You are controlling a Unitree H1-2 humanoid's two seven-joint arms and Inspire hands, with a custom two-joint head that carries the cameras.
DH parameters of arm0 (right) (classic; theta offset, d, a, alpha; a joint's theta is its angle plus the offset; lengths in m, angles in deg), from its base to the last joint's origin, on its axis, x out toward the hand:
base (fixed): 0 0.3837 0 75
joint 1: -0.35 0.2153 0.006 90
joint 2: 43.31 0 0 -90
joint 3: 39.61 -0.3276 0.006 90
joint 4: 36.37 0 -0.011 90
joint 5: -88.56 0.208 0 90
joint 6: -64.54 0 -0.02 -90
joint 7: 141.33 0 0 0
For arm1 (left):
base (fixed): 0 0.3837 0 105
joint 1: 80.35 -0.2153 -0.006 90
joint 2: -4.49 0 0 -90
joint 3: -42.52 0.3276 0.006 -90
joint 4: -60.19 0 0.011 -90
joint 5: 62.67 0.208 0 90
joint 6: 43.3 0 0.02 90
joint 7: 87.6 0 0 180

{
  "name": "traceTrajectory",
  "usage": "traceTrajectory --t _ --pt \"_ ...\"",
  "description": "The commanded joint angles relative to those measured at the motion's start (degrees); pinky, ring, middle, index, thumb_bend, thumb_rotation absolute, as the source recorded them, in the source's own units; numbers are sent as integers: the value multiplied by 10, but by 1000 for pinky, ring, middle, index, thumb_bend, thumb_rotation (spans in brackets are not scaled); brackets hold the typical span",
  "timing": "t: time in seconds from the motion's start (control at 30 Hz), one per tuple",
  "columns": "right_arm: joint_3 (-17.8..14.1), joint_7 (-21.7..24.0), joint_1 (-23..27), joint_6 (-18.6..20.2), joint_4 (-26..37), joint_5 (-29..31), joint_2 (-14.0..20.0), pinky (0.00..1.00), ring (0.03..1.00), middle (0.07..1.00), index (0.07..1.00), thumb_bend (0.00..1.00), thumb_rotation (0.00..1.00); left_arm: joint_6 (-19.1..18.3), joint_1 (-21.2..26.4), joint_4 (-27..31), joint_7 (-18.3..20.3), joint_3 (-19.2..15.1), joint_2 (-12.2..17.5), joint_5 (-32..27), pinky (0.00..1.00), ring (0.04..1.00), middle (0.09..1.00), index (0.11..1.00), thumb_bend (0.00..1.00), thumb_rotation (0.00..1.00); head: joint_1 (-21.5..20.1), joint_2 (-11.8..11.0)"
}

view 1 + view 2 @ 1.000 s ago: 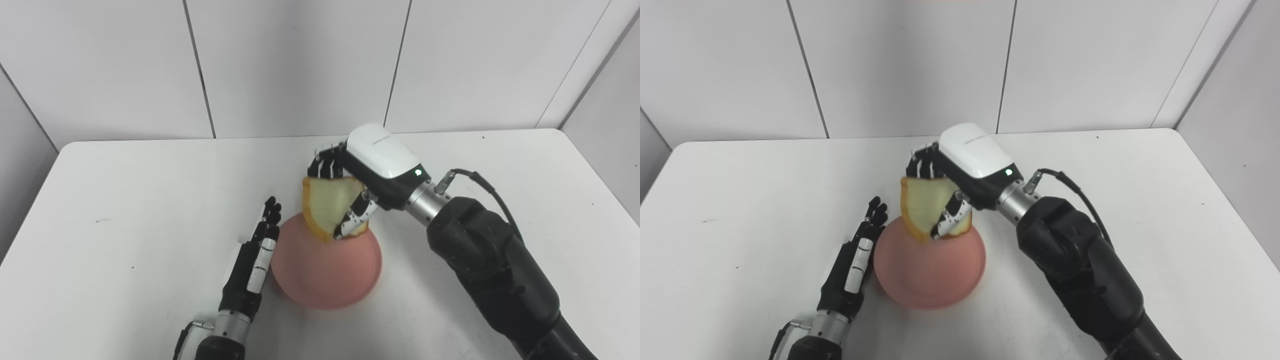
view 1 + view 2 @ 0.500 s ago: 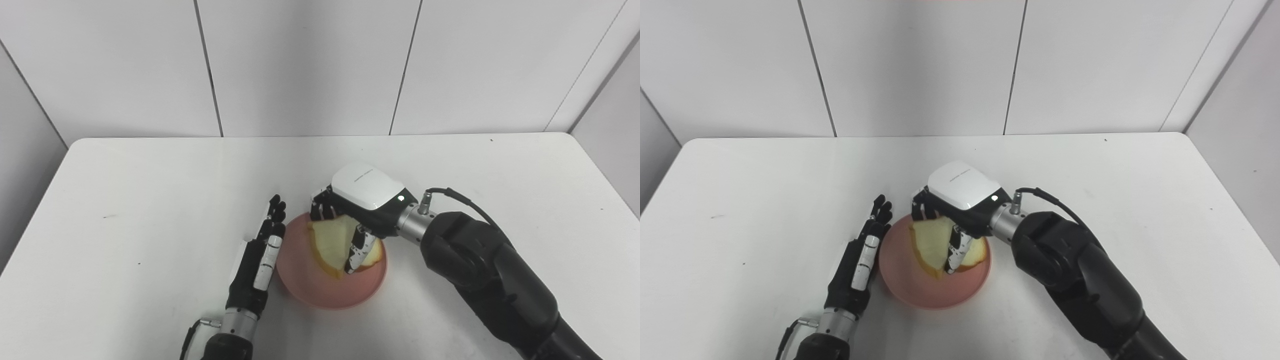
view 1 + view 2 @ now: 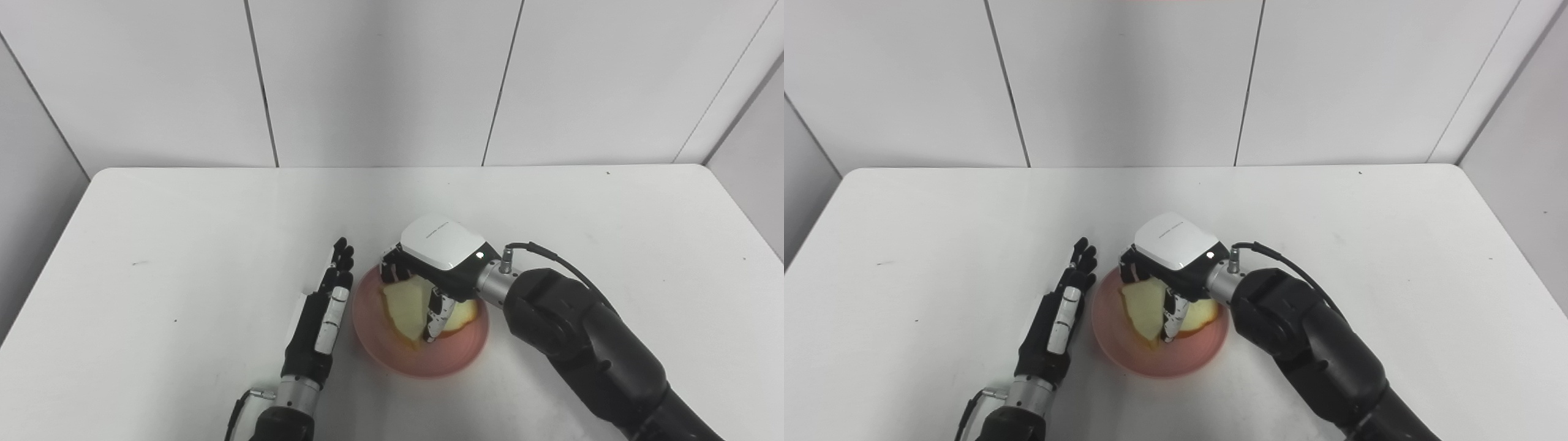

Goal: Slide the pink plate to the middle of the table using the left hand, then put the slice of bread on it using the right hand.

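Room: white panelled walls (image 3: 380, 79) stand behind a white table (image 3: 184, 214) with rounded far corners.
Table marks: a few small dark specks lie near the left edge and the far right corner.
Plate: the pink plate (image 3: 456, 358) sits about midway between the left and right edges, nearer the front edge than the far one.
Bread: the slice of bread (image 3: 404, 306) is over the plate, tilted, its lower crust down at the plate's inside; whether it rests there fully I cannot tell.
Right hand: the right hand (image 3: 438, 266), with its white back shell up, is over the far part of the plate and pinches the bread, fingers (image 3: 392, 269) curled over the far edge of the slice and the thumb (image 3: 433, 315) pressing its near face.
Right arm: the black forearm (image 3: 588, 343) runs back toward the front right corner, with a cable looped at the wrist.
Left hand: the left hand (image 3: 321, 312) stands on its little-finger edge on the table just beside the plate's left rim, fingers straight and pressed together, pointing toward the far edge, holding nothing.
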Motion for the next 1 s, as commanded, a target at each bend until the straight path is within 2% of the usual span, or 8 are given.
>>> traceTrajectory --t 0.0,0.13,0.2,0.27,0.33,0.5,0.67,0.97 --pt "-6 -20 5 -14 -2 0 -1 453 524 474 510 526 2 12 8 -1 1 6 -10 0 1000 1000 1000 1000 612 1000 1 1" --pt "-15 -30 -1 -11 -8 11 -4 513 607 482 512 526 6 9 10 -1 1 6 -11 -1 1000 1000 1000 1000 625 1000 1 1" --pt "-19 -31 -3 -8 -9 19 -5 567 675 668 694 735 206 8 10 1 1 5 -11 -2 1000 1000 1000 1000 624 1000 1 1" --pt "-25 -26 -6 -5 -8 30 -4 606 718 737 765 823 304 8 10 0 0 5 -11 -2 1000 1000 1000 1000 634 1000 1 1" --pt "-34 -16 -6 -5 -9 54 1 632 743 768 792 860 325 9 10 0 -3 4 -12 0 1000 1000 1000 1000 637 1000 0 3" --pt "-63 17 -8 26 -2 100 7 790 879 888 884 971 340 10 13 1 -3 3 -12 -1 1000 1000 1000 1000 604 1000 0 3" --pt "-96 29 -15 39 14 138 14 926 971 970 974 1000 353 12 15 -2 -4 2 -11 0 1000 1000 1000 1000 594 1000 -1 3" --pt "-149 27 -49 68 41 215 21 965 1000 1000 1000 1000 278 6 16 0 -5 -2 -12 -3 1000 1000 1000 1000 597 1000 -1 4"
